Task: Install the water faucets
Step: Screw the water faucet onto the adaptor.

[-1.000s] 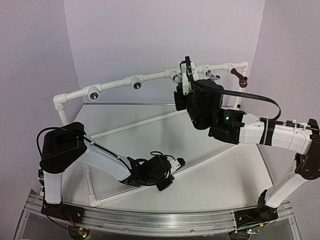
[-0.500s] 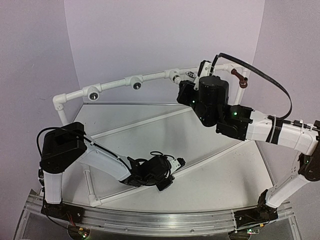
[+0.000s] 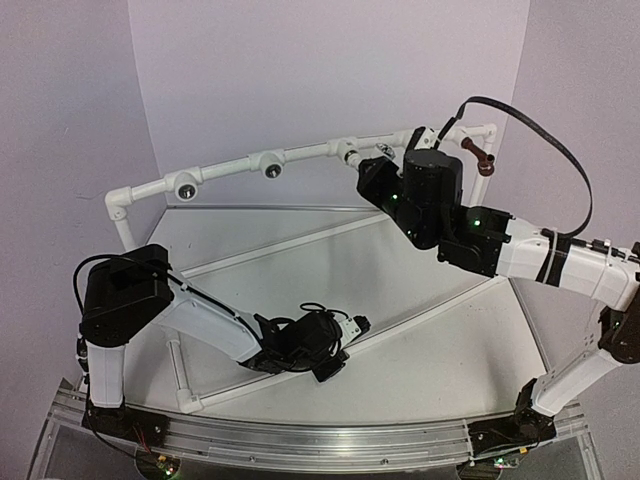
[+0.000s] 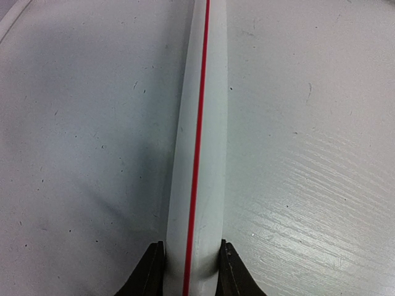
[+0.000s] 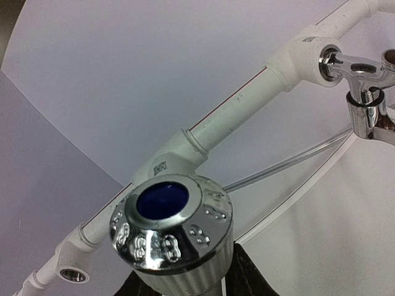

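Note:
My right gripper is shut on the ribbed body of a shiny silver faucet with a blue-capped chrome knob. It holds the faucet just in front of a white tee of the PVC pipe frame. In the top view this gripper is at the middle of the frame. A second silver faucet sits in the tee to the right. The dark red-brown faucet sits at the frame's right end. No white plastic faucet is in view. My left gripper is shut on a low white pipe with a red stripe.
Two empty tee sockets face out on the frame's left half; one also shows in the right wrist view. The frame's low pipes cross the table. My left gripper rests low near the front.
My right arm has swung up and to the right along the frame and its wrist has turned, now covering the installed silver faucet in the top view. The left arm has not moved.

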